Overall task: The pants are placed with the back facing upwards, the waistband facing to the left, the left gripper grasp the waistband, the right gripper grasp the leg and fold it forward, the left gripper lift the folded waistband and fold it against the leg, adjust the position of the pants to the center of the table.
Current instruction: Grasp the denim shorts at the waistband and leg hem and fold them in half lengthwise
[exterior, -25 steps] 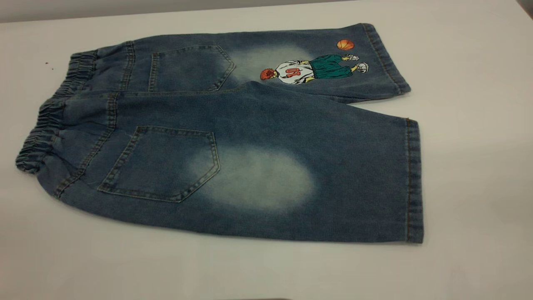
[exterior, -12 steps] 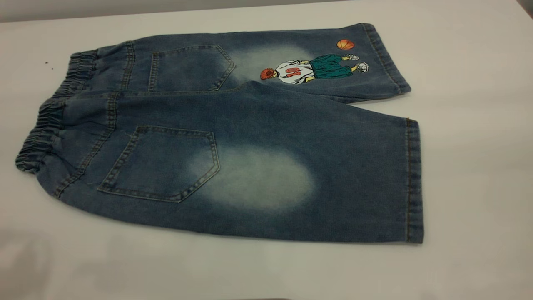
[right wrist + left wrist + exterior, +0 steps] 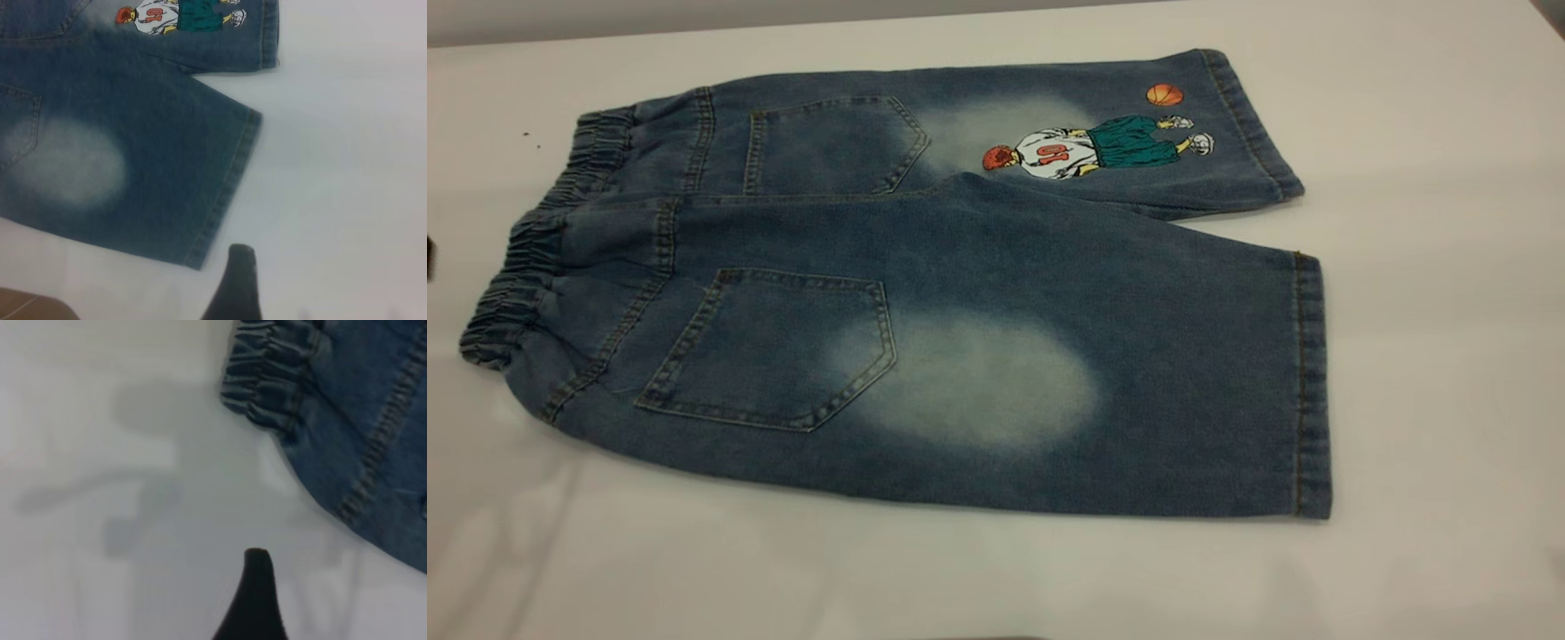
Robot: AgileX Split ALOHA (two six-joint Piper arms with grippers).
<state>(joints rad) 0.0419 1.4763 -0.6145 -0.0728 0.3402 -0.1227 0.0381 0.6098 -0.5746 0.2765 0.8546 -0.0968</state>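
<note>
On the table [image 3: 1423, 373] lie 1 pants [image 3: 978, 293] with 2 patch pockets (1 per leg) and 1 print [image 3: 1089, 147].

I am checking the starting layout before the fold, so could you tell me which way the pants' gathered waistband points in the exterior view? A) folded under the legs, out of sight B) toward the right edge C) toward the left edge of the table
C: the ruffled waistband forms the left end of the pants, which lie flat and unfolded on the table, with the stitched leg hems at the right end.

Soft even light; blurred wrist views
</note>
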